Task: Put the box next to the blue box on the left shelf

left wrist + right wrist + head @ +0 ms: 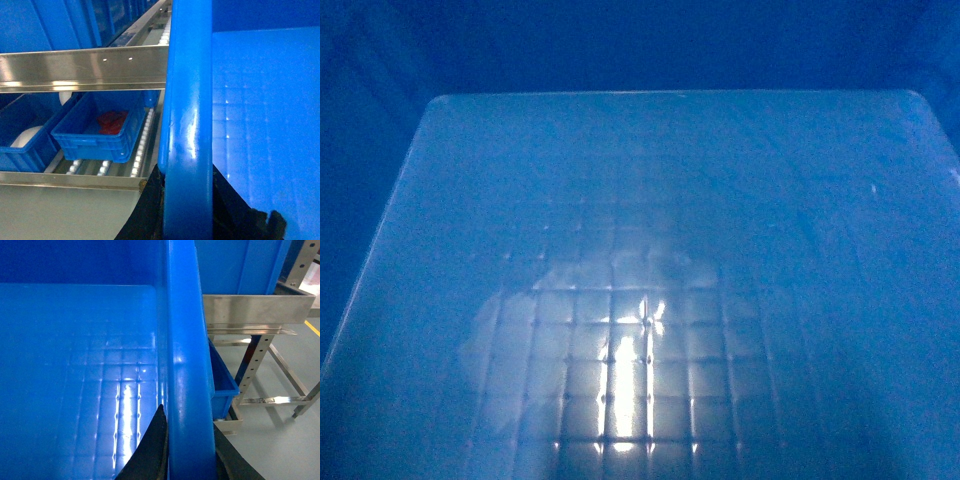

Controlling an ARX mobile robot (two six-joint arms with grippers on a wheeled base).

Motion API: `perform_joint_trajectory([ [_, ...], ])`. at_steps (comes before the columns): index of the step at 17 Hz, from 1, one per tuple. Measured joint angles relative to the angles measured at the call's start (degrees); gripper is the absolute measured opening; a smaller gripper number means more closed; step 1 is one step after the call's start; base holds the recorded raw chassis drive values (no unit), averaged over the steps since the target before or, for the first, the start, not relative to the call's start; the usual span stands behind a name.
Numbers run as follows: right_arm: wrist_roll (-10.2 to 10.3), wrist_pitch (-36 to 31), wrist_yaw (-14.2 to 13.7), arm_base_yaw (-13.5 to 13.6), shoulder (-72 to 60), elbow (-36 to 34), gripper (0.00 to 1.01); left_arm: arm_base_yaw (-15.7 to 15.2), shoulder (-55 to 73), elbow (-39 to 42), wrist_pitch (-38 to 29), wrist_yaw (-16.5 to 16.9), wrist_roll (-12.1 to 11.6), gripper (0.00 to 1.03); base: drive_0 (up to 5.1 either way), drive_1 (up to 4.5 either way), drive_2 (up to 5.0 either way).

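My left claw (187, 210) and right claw (190, 452) each pinch a side rim of the large bright blue plastic crate (650, 280). The crate hangs just before the steel roller shelf (82, 67). On that shelf, left of the crate, sits a smaller blue plastic bin (95, 135) holding something red.

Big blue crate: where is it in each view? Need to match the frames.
Head: the crate fills the frame; only its grid floor and inner walls show.
Left wrist: its rim runs vertically at centre, floor to the right.
Right wrist: its rim runs vertically at centre, floor to the left.
Shared landmark: the square-grid floor.
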State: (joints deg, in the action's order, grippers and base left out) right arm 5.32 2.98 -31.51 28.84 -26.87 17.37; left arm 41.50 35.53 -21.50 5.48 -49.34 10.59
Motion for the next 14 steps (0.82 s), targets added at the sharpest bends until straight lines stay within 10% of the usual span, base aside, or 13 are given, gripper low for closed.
perform_joint_trajectory([
  [9,0.0,-0.4,0.2,0.0,-0.1,0.0,0.10,0.0,-0.2,0.0,0.2,-0.1,0.0,0.15,-5.1,2.40,2.4],
  [14,0.0,-0.1,0.1,0.0,0.0,0.0,0.10,0.0,0.0,0.0,0.0,-0.1,0.0,0.15,0.0,0.00,0.0],
])
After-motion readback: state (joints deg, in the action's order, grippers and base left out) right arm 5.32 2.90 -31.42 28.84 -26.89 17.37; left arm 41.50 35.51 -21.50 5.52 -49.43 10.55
